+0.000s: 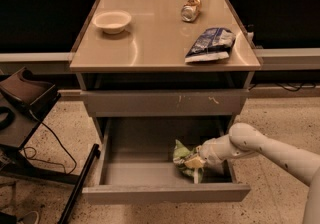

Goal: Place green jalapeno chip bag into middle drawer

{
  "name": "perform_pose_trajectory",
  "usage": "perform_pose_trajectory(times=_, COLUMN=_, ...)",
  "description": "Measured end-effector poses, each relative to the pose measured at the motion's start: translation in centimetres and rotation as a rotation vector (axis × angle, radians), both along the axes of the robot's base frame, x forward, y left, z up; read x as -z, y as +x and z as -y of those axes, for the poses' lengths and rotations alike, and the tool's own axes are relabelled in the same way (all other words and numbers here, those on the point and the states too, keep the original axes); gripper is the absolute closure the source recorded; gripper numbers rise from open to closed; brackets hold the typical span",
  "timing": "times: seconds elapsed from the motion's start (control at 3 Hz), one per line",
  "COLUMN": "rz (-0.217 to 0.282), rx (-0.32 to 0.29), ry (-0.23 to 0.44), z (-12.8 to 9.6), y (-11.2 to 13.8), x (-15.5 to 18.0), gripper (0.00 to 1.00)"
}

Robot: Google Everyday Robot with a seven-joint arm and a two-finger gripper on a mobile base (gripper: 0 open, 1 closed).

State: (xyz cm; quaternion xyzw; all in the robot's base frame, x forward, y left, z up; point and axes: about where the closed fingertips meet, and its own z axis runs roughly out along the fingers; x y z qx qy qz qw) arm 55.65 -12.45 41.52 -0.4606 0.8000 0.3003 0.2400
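The green jalapeno chip bag (pixel 184 158) is inside the open middle drawer (pixel 165 193), at its right side, crumpled and low over the drawer floor. My gripper (pixel 196 164) reaches into the drawer from the right on a white arm (pixel 260 145). It is opening at the bag's right end. One pale finger (pixel 195 175) shows below the bag. The drawer is pulled well out, and its plain grey front faces the camera.
The closed drawer front with pale scuff marks (pixel 165 102) is above the open one. On the tabletop (pixel 150 43) are a white bowl (pixel 112 20), a tipped can (pixel 190 9) and a blue-and-white snack bag (pixel 211 44). A black stand with cables (pixel 25 103) is at the left.
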Motion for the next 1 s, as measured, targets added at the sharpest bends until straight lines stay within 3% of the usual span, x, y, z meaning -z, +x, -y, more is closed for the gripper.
perform_pose_trajectory(times=0.33, rz=0.000, rx=0.000, ry=0.000, z=0.00, y=0.00, x=0.00, gripper=0.11)
perform_pose_trajectory(times=0.67, rz=0.000, rx=0.000, ry=0.000, z=-0.01, y=0.00, x=0.00, gripper=0.00)
perform_pose_trajectory(times=1.0, rz=0.000, rx=0.000, ry=0.000, z=-0.01, y=0.00, x=0.00, gripper=0.00)
